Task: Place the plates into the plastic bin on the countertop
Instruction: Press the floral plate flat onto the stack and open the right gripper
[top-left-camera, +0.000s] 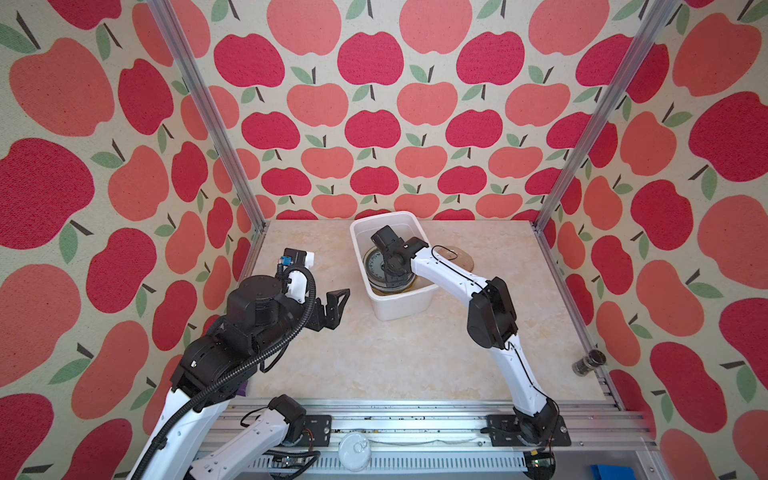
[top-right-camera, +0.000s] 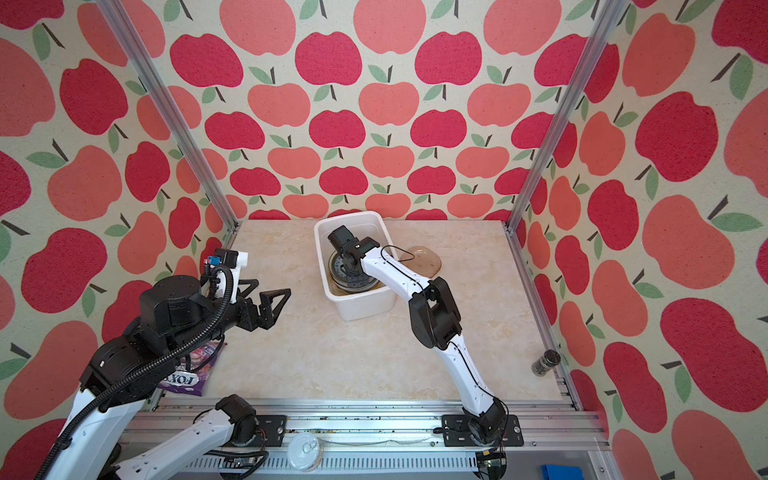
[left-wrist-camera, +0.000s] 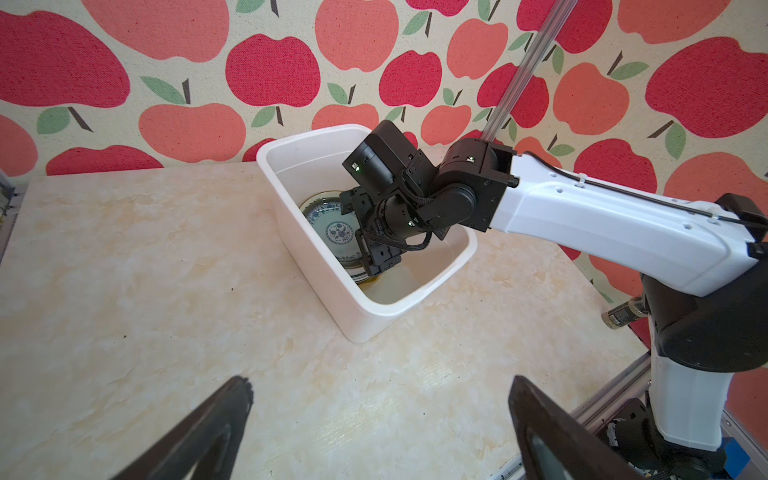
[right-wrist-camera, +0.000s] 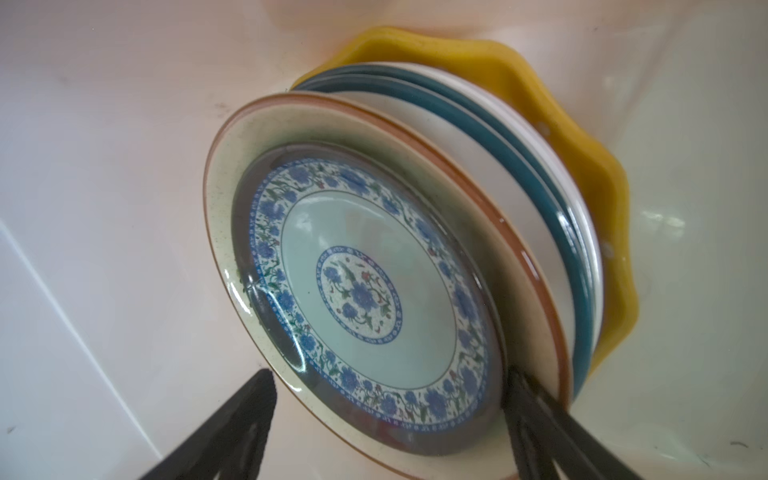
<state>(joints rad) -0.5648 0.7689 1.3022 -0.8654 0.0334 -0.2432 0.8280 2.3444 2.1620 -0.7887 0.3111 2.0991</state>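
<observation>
- In both top views my right gripper (top-left-camera: 392, 277) sits inside the plastic bin (top-left-camera: 401, 307), spread wide over the plates (top-left-camera: 371, 266). One brown plate (top-left-camera: 464, 259) lies on the countertop (top-left-camera: 415, 357), outside the fingers and just beside the bin.
- In a top view my left gripper (top-right-camera: 262, 296) gapes wide and empty, well apart from the bin.
- Left wrist: the bin stands beyond both fingers.
- Right wrist: the stack lies between my fingers (right-wrist-camera: 232, 428), one finger at its rim. A blue-flowered plate is on top, with cream, teal-edged white and yellow scalloped plates beneath.

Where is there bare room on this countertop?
Bare: the wide stretch between the plastic bin and the front rail; the back-left corner beside the bin; the right side between the brown plate and the jar. Crowded: inside the bin, with stacked plates and the right gripper.
</observation>
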